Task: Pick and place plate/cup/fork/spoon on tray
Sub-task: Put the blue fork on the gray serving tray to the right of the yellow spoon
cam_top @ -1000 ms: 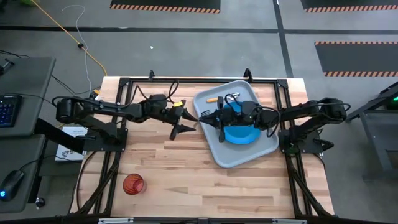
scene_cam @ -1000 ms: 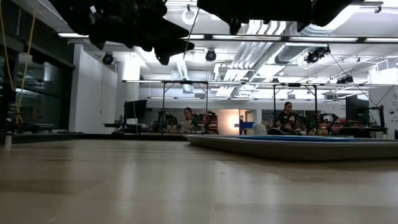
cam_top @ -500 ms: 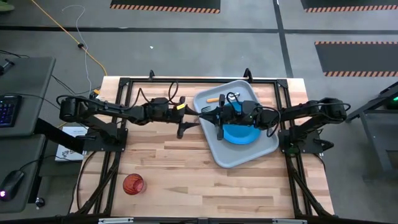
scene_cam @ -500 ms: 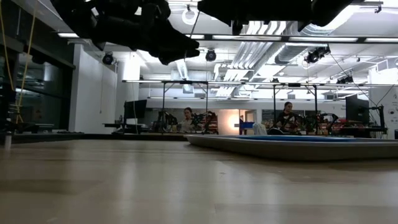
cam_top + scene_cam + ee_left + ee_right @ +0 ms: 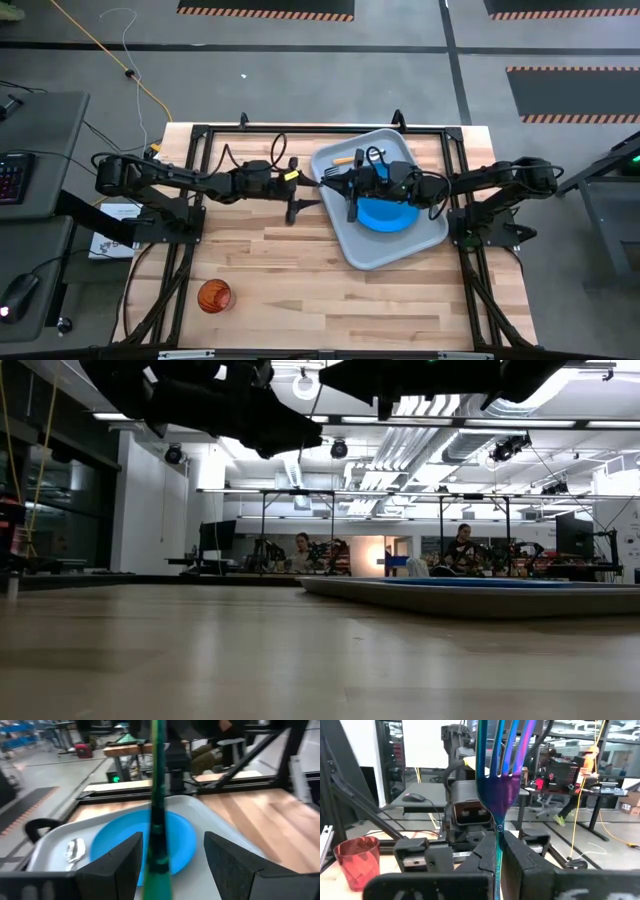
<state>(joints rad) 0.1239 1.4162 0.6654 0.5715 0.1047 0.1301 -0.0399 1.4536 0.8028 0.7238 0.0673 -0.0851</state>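
The fork (image 5: 497, 775), where do you see it against the tray (image 5: 375, 250)?

You can find it above the tray, off the surface, near the rim that faces the left arm. The right gripper (image 5: 350, 185) has its fingers clamped together on the handle, and the tines stick out past the fingertips.

And what do you make of the left gripper (image 5: 303, 205)?

You see it in the air over the counter (image 5: 300, 270), just outside that same rim of the tray. Its fingers stand apart with the fork between them. In its own wrist view you look across the tray between the two fingers.

What already lies in the tray?

You have the plate (image 5: 385, 215) flat in the tray, partly under the right gripper. The spoon (image 5: 345, 159) lies in the tray too, beside the plate and close to the far rim.

And the cup (image 5: 213, 296)?

You see it upright on the counter, well apart from the tray, by the near corner on the left arm's side.
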